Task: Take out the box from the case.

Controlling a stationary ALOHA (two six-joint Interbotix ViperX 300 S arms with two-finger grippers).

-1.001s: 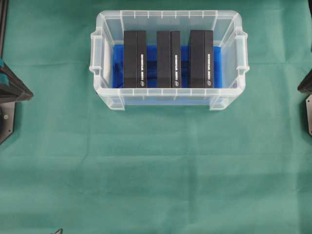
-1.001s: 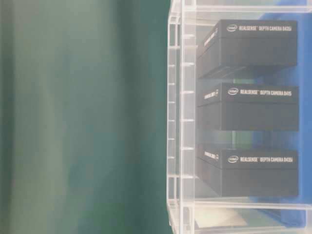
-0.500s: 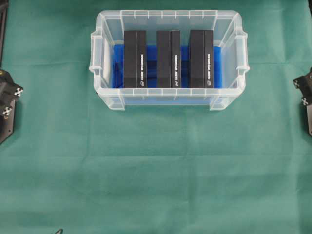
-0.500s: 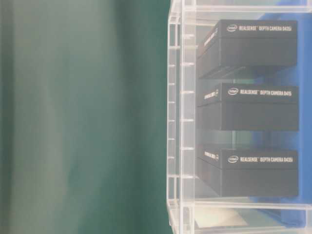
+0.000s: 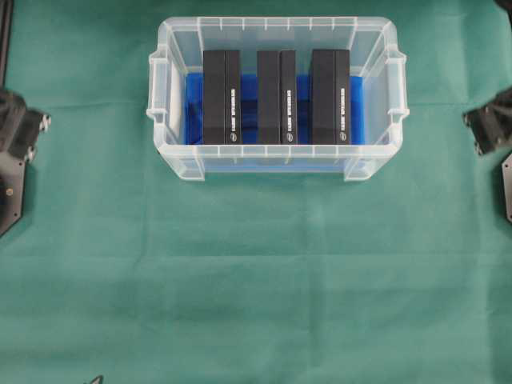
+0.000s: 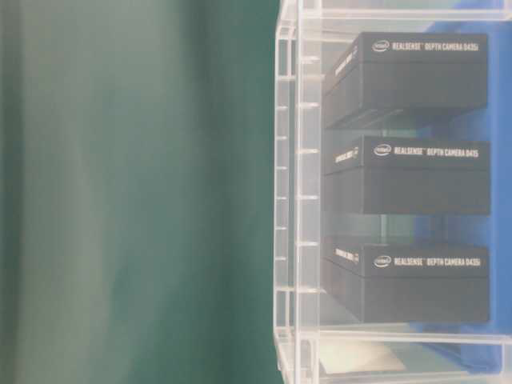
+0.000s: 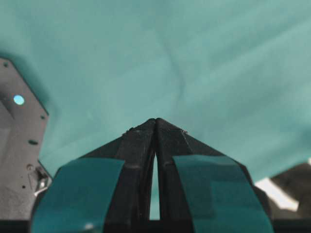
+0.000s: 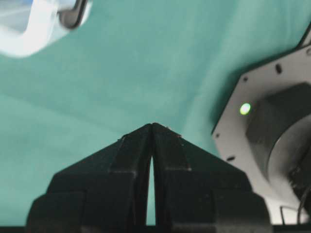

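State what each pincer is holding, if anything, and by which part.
Nothing is held. The left pincer and right pincer are both shut on nothing, above the green cloth.

Black boxes [image 5: 222, 97], blue cloth [image 5: 194, 112], green tablecloth [image 5: 256, 280]

A green cloth [image 5: 256, 272] covers the whole table, faintly creased. On it, in the upper middle of the overhead frame, stands the clear plastic case [image 5: 276, 164]. Dark arm base plates [image 5: 10, 192] rest at its left and right edges.
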